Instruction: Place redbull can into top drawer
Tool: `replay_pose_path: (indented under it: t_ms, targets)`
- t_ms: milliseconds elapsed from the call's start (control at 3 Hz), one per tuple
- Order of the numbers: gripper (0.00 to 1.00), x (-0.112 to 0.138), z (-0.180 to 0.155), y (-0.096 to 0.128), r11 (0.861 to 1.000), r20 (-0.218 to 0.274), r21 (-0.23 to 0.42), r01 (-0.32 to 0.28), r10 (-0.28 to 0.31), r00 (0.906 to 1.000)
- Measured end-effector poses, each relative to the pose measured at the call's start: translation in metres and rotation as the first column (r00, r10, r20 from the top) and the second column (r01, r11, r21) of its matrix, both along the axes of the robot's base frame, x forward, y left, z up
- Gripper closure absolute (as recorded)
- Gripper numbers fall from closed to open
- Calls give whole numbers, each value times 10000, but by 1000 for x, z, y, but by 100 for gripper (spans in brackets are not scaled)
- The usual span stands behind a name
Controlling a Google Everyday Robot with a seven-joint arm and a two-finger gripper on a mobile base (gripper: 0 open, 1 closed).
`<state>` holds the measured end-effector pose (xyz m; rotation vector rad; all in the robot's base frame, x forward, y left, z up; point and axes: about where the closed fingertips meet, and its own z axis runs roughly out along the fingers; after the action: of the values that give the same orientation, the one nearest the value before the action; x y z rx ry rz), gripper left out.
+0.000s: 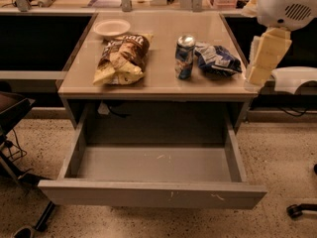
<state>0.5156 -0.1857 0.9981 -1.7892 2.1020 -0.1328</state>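
At the desk's 3 o'clock edge, my cream arm (271, 46) hangs tilted, gripper (258, 76) lowest; open or closed, cannot tell. Slim blue-and-silver redbull can (184, 57) stands upright on the tan desktop (158, 81), 12 o'clock of the pulled-out wide grey top drawer (148, 193).

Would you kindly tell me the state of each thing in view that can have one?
redbull can: upright on the desk, not grasped.
top drawer: pulled open, nothing inside.
brown chip bag: lying flat, crumpled.
blue snack bag: lying crumpled, right of the can.
white bowl: right way up, looks empty.
pincer: hanging by the desk's right edge, apart from the can.
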Motion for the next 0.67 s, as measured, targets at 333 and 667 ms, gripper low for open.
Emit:
replay_pose_path:
  t_ms: [333, 667]
  targets:
    - [0, 42, -22, 26, 9898, -772, 681, -1249, 1300, 9885]
    - [0, 102, -47, 64, 9637, -980, 1409, -2269, 2416, 9654]
